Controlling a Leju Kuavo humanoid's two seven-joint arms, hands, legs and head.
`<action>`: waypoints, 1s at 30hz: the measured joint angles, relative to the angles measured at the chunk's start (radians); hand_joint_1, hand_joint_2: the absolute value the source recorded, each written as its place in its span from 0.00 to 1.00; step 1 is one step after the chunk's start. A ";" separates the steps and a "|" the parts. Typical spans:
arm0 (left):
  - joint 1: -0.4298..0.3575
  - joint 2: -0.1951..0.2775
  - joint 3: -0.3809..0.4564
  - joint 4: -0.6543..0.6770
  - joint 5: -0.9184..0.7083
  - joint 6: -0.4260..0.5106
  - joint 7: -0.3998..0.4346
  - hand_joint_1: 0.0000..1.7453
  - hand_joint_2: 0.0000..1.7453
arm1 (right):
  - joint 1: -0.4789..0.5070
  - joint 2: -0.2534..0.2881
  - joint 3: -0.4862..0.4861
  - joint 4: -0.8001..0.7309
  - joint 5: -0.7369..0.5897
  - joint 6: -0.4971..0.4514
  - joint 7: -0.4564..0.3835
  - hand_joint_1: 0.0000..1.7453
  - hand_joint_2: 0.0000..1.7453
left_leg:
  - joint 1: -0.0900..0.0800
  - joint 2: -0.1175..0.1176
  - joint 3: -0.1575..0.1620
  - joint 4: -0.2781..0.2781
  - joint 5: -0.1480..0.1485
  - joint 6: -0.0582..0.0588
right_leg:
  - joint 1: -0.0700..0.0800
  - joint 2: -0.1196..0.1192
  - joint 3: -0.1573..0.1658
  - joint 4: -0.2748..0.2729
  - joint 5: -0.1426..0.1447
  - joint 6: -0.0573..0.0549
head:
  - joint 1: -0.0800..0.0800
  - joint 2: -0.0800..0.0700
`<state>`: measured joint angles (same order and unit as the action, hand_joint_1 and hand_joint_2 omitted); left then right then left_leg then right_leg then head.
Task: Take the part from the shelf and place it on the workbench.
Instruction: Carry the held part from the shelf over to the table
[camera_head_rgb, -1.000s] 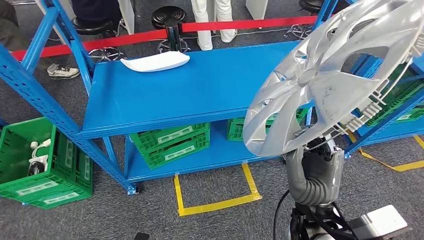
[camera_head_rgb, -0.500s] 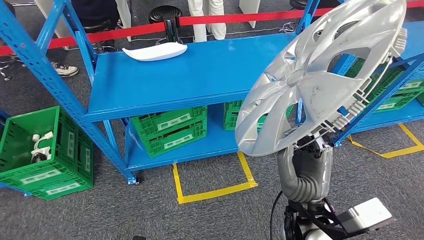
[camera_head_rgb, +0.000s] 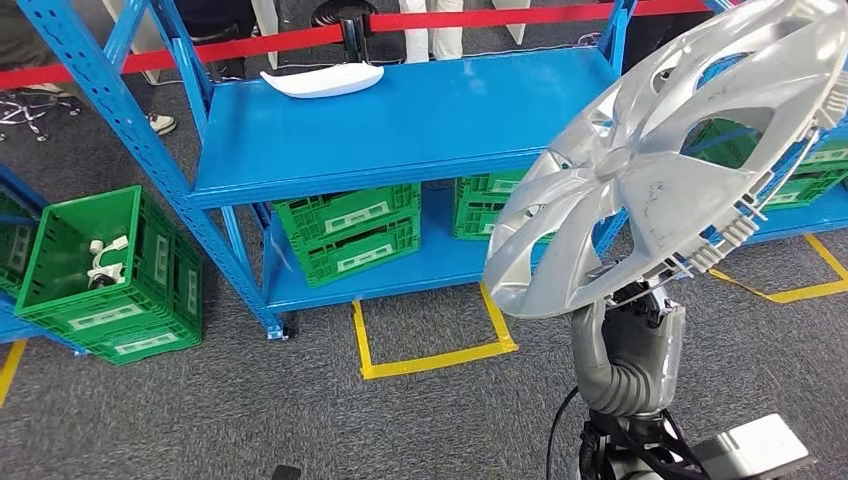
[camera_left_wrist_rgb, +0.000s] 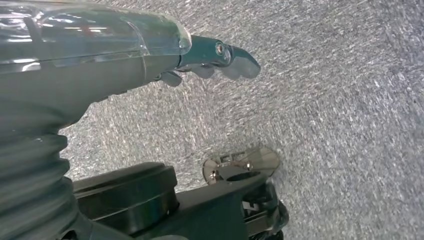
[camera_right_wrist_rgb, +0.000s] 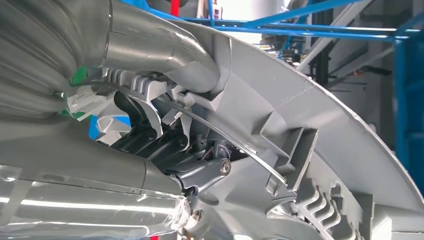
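The right hand (camera_head_rgb: 632, 300) grips the silver wheel cover (camera_head_rgb: 660, 165) by its lower rim, holding it aloft and tilted, above and just forward of the wrist, clear of the blue shelf (camera_head_rgb: 400, 120). The left hand (camera_left_wrist_rgb: 210, 57) hangs empty, fingers loosely apart. No bench is visible, so its direction cannot be judged.

R arm raised, right hand (camera_head_rgb: 640, 300) fingers (camera_right_wrist_rgb: 145, 130) gripping; left hand (camera_left_wrist_rgb: 150, 55) hanging, fingers apart.

Even, bright overhead light, soft shadows; head view sharp, glare streaks on right wrist cover (camera_right_wrist_rgb: 75, 210), bright background blown out.
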<state>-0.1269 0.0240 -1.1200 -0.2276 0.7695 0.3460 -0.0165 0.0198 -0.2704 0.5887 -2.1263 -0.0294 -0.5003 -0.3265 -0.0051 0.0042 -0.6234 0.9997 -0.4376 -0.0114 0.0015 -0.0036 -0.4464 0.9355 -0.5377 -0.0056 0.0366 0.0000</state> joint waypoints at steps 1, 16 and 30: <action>0.000 0.000 0.000 0.000 0.000 0.000 0.000 0.00 1.00 | 0.000 0.000 0.000 0.000 0.000 0.000 0.000 1.00 1.00 | 0.001 0.000 -0.009 0.018 -0.022 -0.006 | -0.001 -0.002 -0.009 -0.003 0.010 -0.007 | -0.003 0.000; 0.000 0.002 0.000 0.000 -0.002 0.000 0.006 0.00 1.00 | 0.007 0.001 0.001 -0.001 0.000 -0.007 0.000 1.00 1.00 | 0.010 -0.005 0.139 -0.033 -0.107 0.025 | 0.006 -0.005 -0.143 0.061 0.068 0.020 | -0.042 0.000; -0.001 -0.003 0.000 0.000 -0.004 -0.001 0.006 0.00 1.00 | 0.009 0.000 0.001 0.005 0.051 -0.018 0.015 1.00 1.00 | 0.009 -0.022 0.089 -0.019 -0.079 0.002 | -0.011 0.011 -0.084 0.033 0.040 0.017 | -0.002 0.000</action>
<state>-0.1275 0.0212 -1.1200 -0.2278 0.7654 0.3447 -0.0100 0.0293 -0.2708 0.5895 -2.1215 0.0220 -0.5185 -0.3118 0.0036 -0.0177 -0.5343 0.9804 -0.5171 -0.0092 -0.0096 0.0072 -0.5301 0.9684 -0.4972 0.0111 0.0344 0.0000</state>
